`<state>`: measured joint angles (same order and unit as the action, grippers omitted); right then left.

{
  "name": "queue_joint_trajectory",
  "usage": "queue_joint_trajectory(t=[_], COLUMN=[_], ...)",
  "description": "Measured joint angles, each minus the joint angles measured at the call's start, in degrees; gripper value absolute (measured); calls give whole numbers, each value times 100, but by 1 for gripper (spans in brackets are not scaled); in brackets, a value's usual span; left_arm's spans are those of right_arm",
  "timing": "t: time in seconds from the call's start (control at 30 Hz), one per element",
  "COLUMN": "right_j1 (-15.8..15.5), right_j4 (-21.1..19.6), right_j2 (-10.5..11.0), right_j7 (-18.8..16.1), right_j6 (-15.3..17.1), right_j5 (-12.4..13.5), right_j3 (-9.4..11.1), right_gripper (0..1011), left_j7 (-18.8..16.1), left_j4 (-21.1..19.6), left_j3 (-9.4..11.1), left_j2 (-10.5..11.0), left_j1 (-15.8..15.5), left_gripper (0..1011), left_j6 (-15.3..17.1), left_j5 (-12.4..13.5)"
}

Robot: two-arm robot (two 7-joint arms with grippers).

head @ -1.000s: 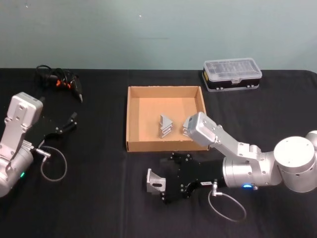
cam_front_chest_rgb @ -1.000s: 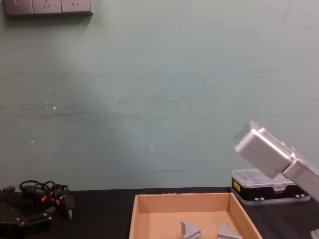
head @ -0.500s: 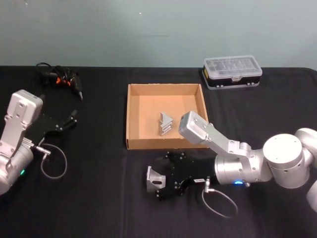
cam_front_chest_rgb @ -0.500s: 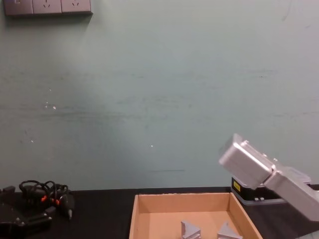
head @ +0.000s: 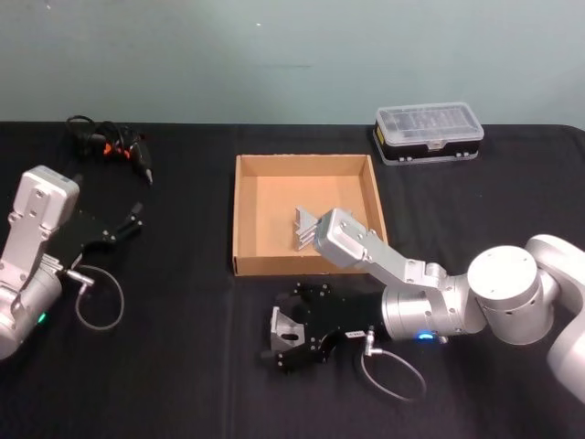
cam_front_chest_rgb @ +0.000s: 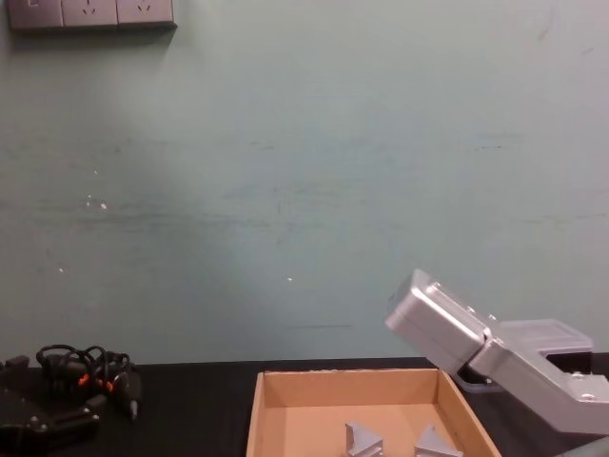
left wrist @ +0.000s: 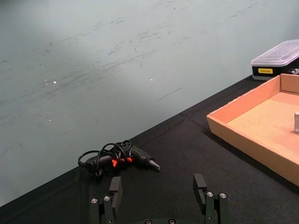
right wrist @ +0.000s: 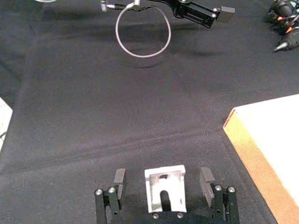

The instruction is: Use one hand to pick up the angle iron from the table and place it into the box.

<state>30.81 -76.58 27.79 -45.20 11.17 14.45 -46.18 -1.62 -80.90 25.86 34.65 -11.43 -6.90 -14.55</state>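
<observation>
Silver angle iron [head: 287, 334] sits upright on the black table [head: 174, 375], just in front of the box's [head: 236, 219] near wall, outside it. Its base is cut off in the right wrist view, so contact with the gripper body is hard to judge. Right gripper [head: 280, 336] is low over the table, reaching toward the robot's left, jaws wide apart and straddling the angle iron [right wrist: 165, 189]; there is a gap on each side and nothing is gripped. The right arm's silver link crosses the box's near right corner and hides part of the angle irons inside [head: 304, 229]; how many lie there is unclear from the head, while the chest view shows two [cam_front_chest_rgb: 364, 440]. Left gripper [head: 125, 226] is parked at the table's left side, jaws open and empty. Beyond it lies a black tool with orange marks and a coiled cord [head: 114, 149]. Far right, past the box, stands a black case with a clear lid [head: 429, 133], mostly hidden behind the arm in the chest view.
</observation>
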Motion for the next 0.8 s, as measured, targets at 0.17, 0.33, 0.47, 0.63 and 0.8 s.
queue_joint_trajectory(t=[0.17, 0.33, 0.47, 0.63, 0.8], right_j1=[42, 81, 108, 121, 117], right_j4=[70, 129, 153, 185, 193], right_j2=[-52, -98, -123, -144, -152], right_j7=[-20, -30, -38, -36, -26], right_j6=[-5, -6, -6, 12, 22], right_j5=[-16, -42, -51, -64, -70], right_j3=[-25, -51, -63, -71, -69], right_gripper=[1003, 1003, 1003, 1003, 927], left_j7=[0, 0, 0, 0, 0], left_j4=[0, 0, 0, 0, 0], left_j3=[0, 0, 0, 0, 0], left_j2=[0, 0, 0, 0, 0], left_j1=[0, 0, 0, 0, 0], left_gripper=[1000, 1000, 1000, 1000, 1000], left_j6=[0, 0, 0, 0, 0], left_j5=[0, 0, 0, 0, 0])
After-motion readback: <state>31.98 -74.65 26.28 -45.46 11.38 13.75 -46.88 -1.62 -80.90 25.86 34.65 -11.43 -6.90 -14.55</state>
